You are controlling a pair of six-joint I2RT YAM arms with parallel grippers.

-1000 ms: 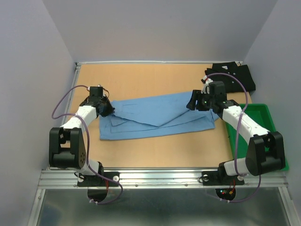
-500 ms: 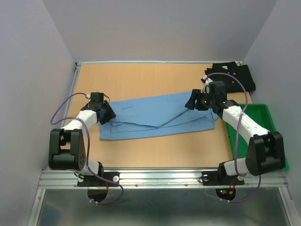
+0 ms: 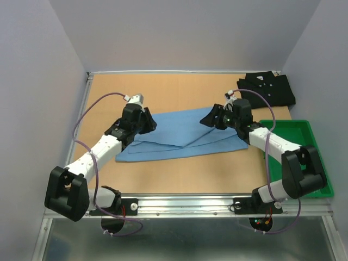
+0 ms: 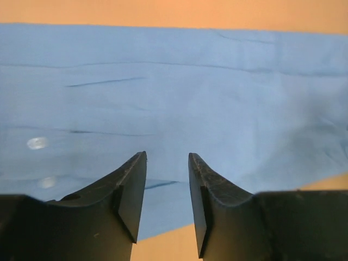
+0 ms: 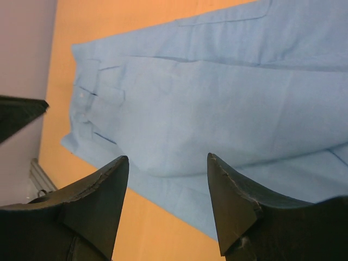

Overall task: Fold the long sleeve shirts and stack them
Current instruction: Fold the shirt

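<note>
The light blue shirt (image 3: 185,136) lies half-folded in a long band across the table (image 3: 179,174); soft, light and limp, it is probably best pinched at an edge; the black shirt (image 3: 269,89) sits folded far right; the left gripper (image 4: 167,163) and right gripper (image 5: 167,163) hover over the blue cloth, jaws apart, empty.

Smooth matt cloth of the light blue shirt (image 3: 182,136) on the desk's (image 3: 179,89) matt wood-look top, with a black shirt (image 3: 269,89) of dull cloth, a green plastic tray (image 3: 310,133) and a bare metal rail (image 3: 185,205).
</note>
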